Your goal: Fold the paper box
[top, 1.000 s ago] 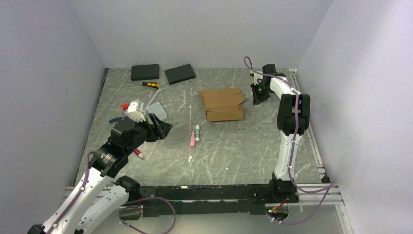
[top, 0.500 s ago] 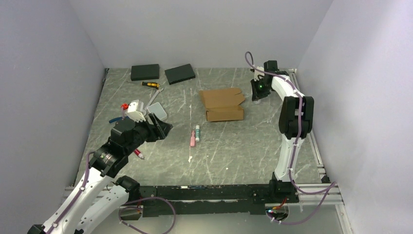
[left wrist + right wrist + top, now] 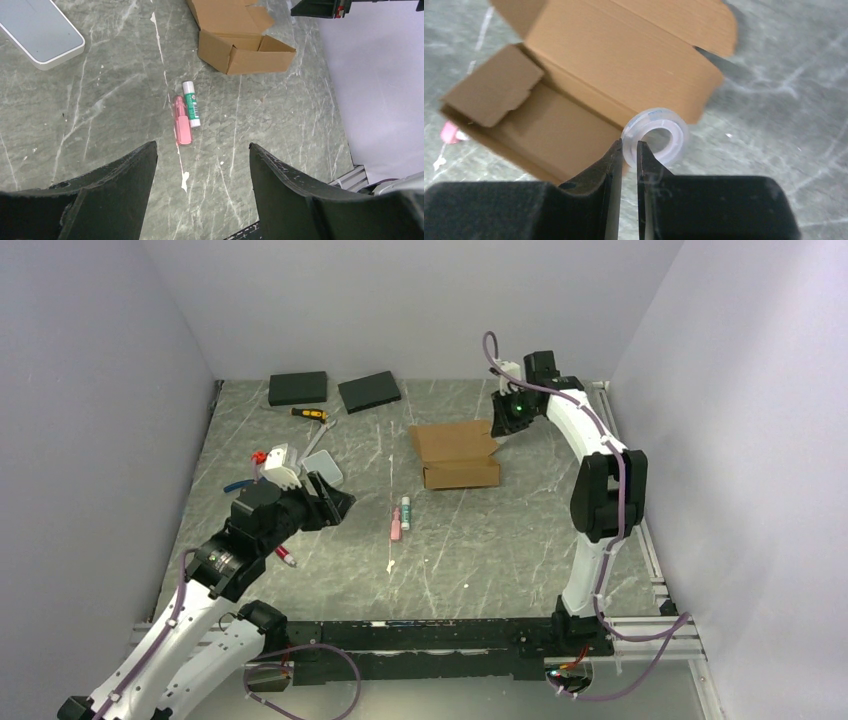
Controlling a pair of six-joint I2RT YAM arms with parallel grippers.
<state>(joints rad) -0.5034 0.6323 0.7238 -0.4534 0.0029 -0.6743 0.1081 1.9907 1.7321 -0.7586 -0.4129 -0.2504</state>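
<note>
The brown paper box lies at mid-table, half folded, its lid flap flat behind an open tray; it also shows in the left wrist view and the right wrist view. My right gripper is shut on the rim of a clear tape roll and holds it above the box's right end. My left gripper is open and empty, held above the table to the left, near a pink marker and a green glue stick.
Two black slabs lie at the back left. A yellow-handled screwdriver and a white flat device lie left of the box. Walls close in on the left, back and right.
My right arm has swung left and up from beside the box's right edge, carrying the tape roll over the box's right end. The left arm has barely moved.
</note>
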